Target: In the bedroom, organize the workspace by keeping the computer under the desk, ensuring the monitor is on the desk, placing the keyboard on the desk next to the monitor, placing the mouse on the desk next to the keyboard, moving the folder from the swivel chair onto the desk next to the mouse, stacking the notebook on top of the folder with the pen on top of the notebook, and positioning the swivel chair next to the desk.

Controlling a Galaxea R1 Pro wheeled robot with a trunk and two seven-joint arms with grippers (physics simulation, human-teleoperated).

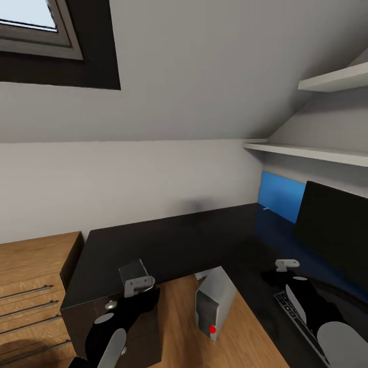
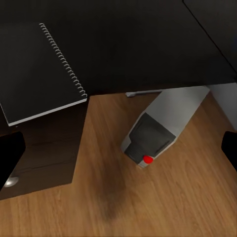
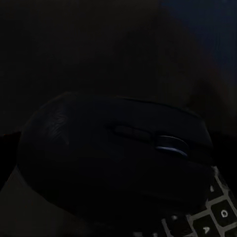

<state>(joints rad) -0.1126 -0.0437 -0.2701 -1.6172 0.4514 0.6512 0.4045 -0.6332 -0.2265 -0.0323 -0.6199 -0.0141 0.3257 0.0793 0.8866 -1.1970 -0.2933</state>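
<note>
The black desk (image 1: 194, 240) runs along the wall, and the silver-grey computer (image 1: 213, 305) stands upright on the floor beneath it. The monitor (image 1: 335, 230) stands at the desk's right. Behind it, a bright-blue flat panel that looks like the folder (image 1: 280, 197) stands upright against the wall. My right gripper (image 1: 273, 276) hovers just over the dark mouse (image 3: 118, 153), beside the keyboard (image 3: 215, 217); its fingers are lost in the dark. My left gripper (image 2: 120, 150) is open above the computer (image 2: 158, 128), near the spiral notebook (image 2: 39, 74) lying on the desk corner.
A light-wood drawer unit (image 1: 36, 286) stands left of the desk. The desk's black drawer unit with a silver knob (image 2: 10, 182) sits under the notebook's corner. White shelves (image 1: 306, 151) hang above the monitor. A skylight (image 1: 30, 25) is set in the sloped wall.
</note>
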